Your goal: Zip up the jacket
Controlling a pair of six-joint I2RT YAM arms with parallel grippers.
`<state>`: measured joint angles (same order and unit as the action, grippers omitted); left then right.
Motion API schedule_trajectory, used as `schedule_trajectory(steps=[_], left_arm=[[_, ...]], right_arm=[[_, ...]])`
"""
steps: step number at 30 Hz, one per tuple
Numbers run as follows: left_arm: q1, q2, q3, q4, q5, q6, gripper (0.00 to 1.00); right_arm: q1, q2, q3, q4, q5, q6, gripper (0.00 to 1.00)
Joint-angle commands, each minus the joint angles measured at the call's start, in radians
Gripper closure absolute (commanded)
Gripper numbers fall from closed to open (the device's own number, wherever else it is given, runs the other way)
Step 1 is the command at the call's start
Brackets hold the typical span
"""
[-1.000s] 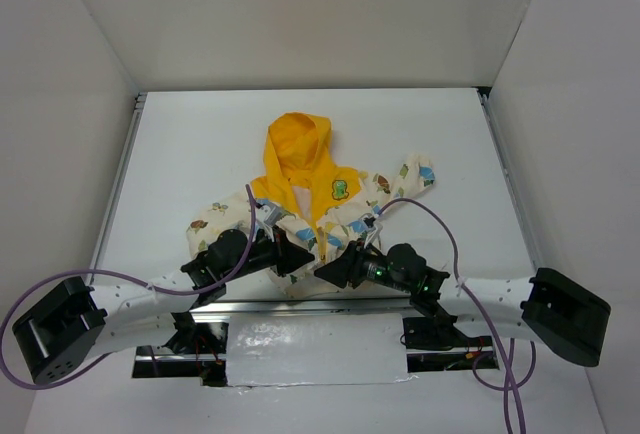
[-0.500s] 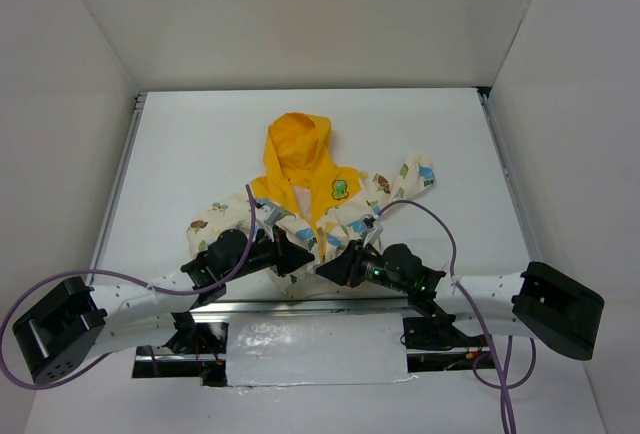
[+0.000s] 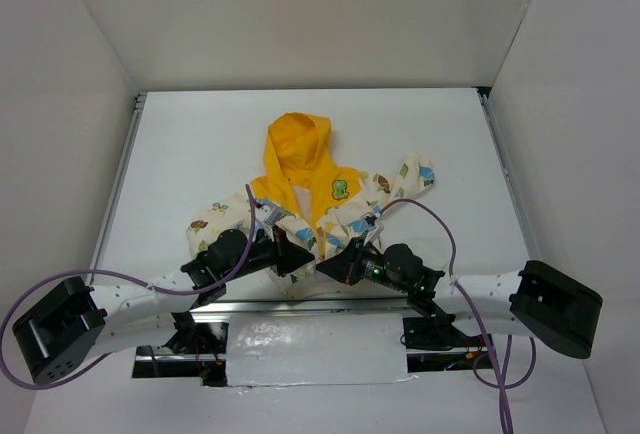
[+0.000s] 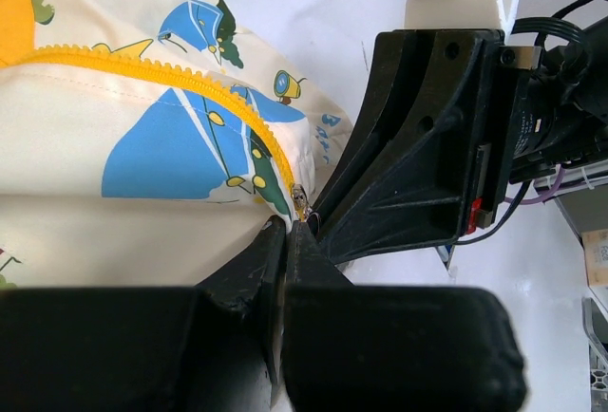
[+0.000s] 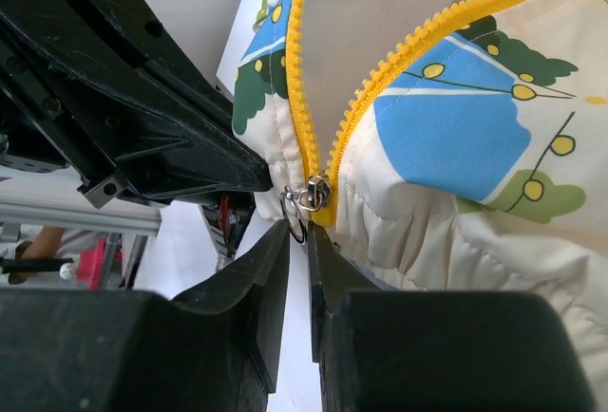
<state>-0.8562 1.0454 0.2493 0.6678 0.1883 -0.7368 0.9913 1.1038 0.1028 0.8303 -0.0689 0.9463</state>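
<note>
Jacket [image 3: 318, 197] lies flat on the white table [image 3: 200, 144], front up. Its yellow hood [image 3: 295, 144] points to the far side and the hem is at the near edge, right in front of my bases. The green chest patch [image 3: 341, 188] sits just R of the opening. One sleeve [image 3: 412, 174] is flung out to my R, the other is bunched on my L.

My L gripper [image 4: 287, 230] is down at the hem. Its jaws are pressed together, pinching the bottom edge of the L front panel just beside the lower end of the yellow zipper tape [image 4: 190, 80]. The fabric above the pinch is cream w/ blue cartoon prints.

My R gripper [image 5: 299, 234] is at the hem too, tip to tip w/ the L one and nearly touching it. Its jaws are almost together, w/ a thin slit of light left between them. The metal slider [image 5: 316, 189] sits at the very bottom of the zipper, where the two rows of yellow teeth [image 5: 306, 99] meet. Above it the teeth split apart, so the front is unzipped. The wire ring pull [image 5: 294, 215] hangs from the slider right at the mouth of my R jaws, its lower edge dipping between the tips. It is not visibly clamped, and I can't tell whether the pads touch it.
</note>
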Motion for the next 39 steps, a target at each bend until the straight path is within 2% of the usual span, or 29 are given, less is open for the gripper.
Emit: schedule_trajectory(steps=[1, 4, 5, 8, 12, 18, 21, 24, 30, 33, 39], left_arm=[[-0.006, -0.008, 0.028, 0.082, 0.025, 0.002, 1.00], [-0.006, -0.008, 0.027, 0.084, 0.025, 0.004, 1.00], [-0.006, -0.008, 0.027, 0.084, 0.025, 0.004, 1.00], [-0.006, -0.005, 0.027, 0.087, 0.026, -0.001, 1.00], [-0.006, -0.005, 0.024, 0.084, 0.025, 0.002, 1.00], [-0.006, -0.010, 0.025, 0.078, 0.026, 0.008, 1.00], [-0.006, -0.007, 0.025, 0.079, 0.031, 0.011, 1.00], [-0.006, -0.001, 0.025, 0.084, 0.037, 0.014, 1.00], [-0.006, 0.015, 0.025, 0.098, 0.065, 0.025, 1.00], [-0.006, 0.019, 0.028, 0.099, 0.083, 0.031, 1.00], [-0.006, 0.013, 0.025, 0.111, 0.138, 0.047, 1.00]], right_arm=[[0.009, -0.010, -0.005, 0.052, 0.043, 0.002, 0.81], [0.007, -0.016, -0.006, 0.040, 0.047, 0.005, 0.86], [0.007, -0.018, -0.006, 0.038, 0.049, 0.003, 0.93], [0.009, -0.024, -0.005, 0.026, 0.055, 0.008, 1.00], [0.009, -0.035, 0.001, 0.000, 0.043, 0.037, 1.00], [0.009, -0.104, 0.049, -0.163, 0.023, 0.164, 1.00], [0.009, -0.154, 0.104, -0.336, 0.038, 0.250, 1.00], [0.007, -0.205, 0.150, -0.396, 0.040, 0.331, 1.00], [0.003, -0.203, 0.210, -0.451, 0.054, 0.427, 1.00], [-0.017, -0.174, 0.239, -0.451, 0.006, 0.448, 1.00], [-0.068, -0.124, 0.241, -0.465, -0.103, 0.594, 1.00]])
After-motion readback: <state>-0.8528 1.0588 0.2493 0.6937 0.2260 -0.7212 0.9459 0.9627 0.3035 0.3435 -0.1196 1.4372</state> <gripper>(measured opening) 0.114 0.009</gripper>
